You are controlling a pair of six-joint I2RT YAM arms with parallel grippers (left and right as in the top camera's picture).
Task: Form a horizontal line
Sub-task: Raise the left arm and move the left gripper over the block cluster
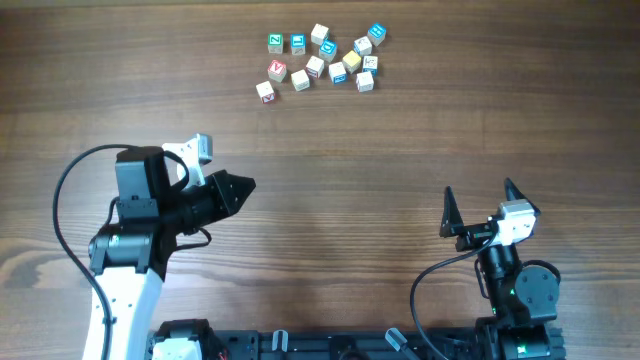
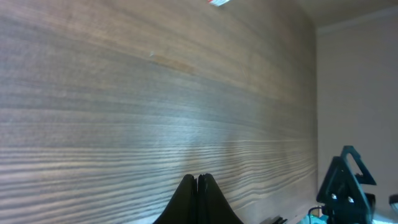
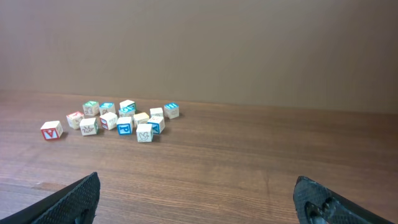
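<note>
Several small letter cubes (image 1: 322,57) lie in a loose scattered bunch at the far middle of the table, also seen in the right wrist view as the cubes (image 3: 124,118). No horizontal line shows; the cubes form no row. My left gripper (image 1: 250,185) is shut on nothing, its tips pressed together (image 2: 198,178), pointing right and well short of the cubes. One cube (image 2: 219,2) barely shows at the top edge of the left wrist view. My right gripper (image 1: 479,190) stands open and empty (image 3: 196,180), facing the bunch from the near right.
The wooden table (image 1: 400,130) runs between both grippers and the cubes. My right arm (image 2: 345,183) shows at the right edge of the left wrist view. A plain wall (image 3: 249,43) rises behind the table's far edge.
</note>
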